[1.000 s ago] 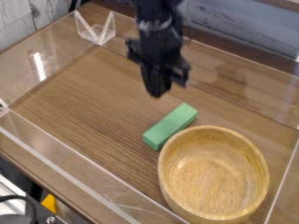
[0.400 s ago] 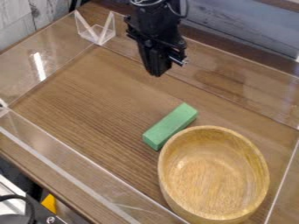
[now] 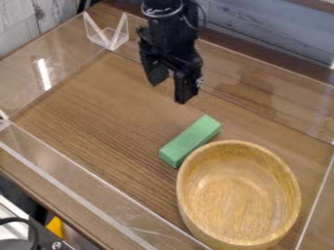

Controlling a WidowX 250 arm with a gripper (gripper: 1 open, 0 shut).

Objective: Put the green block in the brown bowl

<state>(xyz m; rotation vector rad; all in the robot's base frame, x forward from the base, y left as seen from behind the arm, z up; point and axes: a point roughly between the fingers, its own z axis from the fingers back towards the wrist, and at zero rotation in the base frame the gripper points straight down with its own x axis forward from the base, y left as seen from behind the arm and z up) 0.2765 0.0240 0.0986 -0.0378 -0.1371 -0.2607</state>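
Green and matte, the green block (image 3: 190, 141) is a small rectangular bar lying flat on a wooden tabletop (image 3: 104, 112). It sits at a diagonal, just beside the brown bowl (image 3: 240, 194), off the bowl's upper-left rim. Its lower end comes very close to that rim; whether the 2 actually touch cannot be told. The block is outside the bowl, not in it.

The bowl is large, round and light brown, with visible wood grain and a thick rim. Nothing can be seen inside it. It stands toward the near right part of the table.

1 black robot arm reaches down from the top of the view. Its gripper (image 3: 170, 80) points downward and hangs in the air up and to the left of the bowl, farther from the bowl than the block is. The gripper's 2 fingers stand apart with a clear gap between them, and they hold nothing. The gripper does not touch the block; bare tabletop shows between them.

Low clear plastic walls (image 3: 78, 200) edge the table. 1 runs along the near left side, to the left of the bowl. A small clear plastic stand (image 3: 104, 31) sits far up and to the left of the bowl, near the table's back edge.
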